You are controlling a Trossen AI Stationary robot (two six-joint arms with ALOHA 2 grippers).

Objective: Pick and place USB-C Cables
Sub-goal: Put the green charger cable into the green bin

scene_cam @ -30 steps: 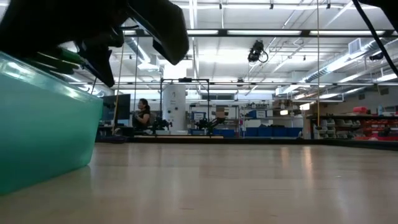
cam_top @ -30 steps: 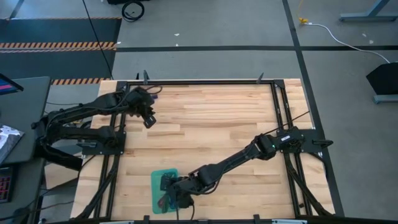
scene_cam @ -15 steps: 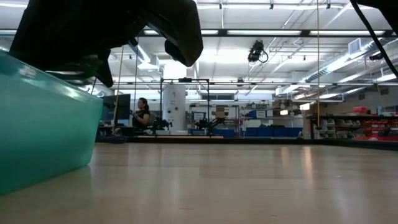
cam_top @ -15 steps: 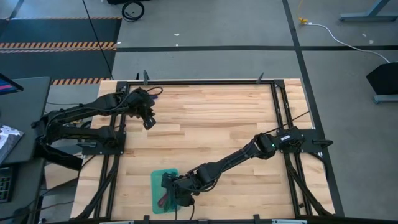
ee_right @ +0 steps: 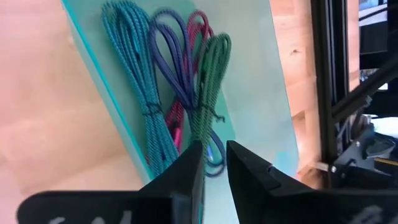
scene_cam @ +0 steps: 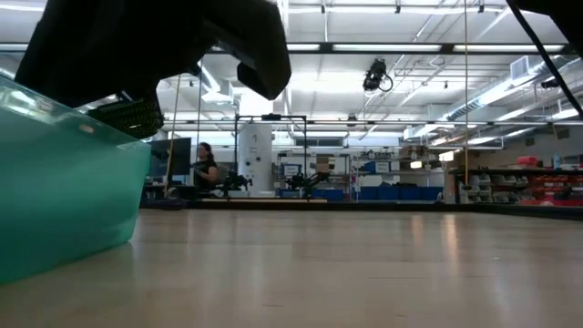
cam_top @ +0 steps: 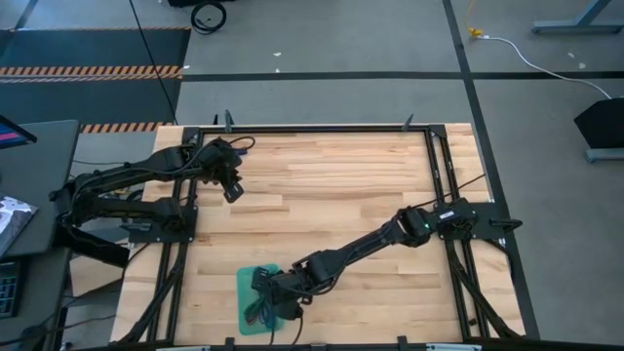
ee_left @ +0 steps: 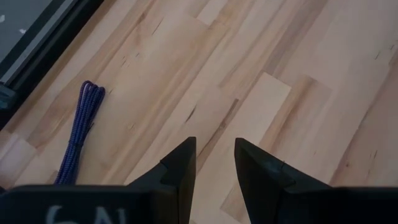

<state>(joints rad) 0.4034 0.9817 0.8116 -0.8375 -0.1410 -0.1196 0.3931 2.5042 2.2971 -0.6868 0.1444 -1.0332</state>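
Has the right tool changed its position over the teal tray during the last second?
Yes, slightly. In the low view the right tool has shifted a little above the teal tray, which stayed in place.

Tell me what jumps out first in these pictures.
The right gripper hangs over the teal tray at the table's near edge, fingers slightly apart above four cable bundles: teal, violet, maroon and dark green. A blue-purple cable lies alone on the wood near the left gripper.

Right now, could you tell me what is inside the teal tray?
Four coiled cables lie in the teal tray: teal, violet, maroon and dark green. The right gripper covers their lower ends.
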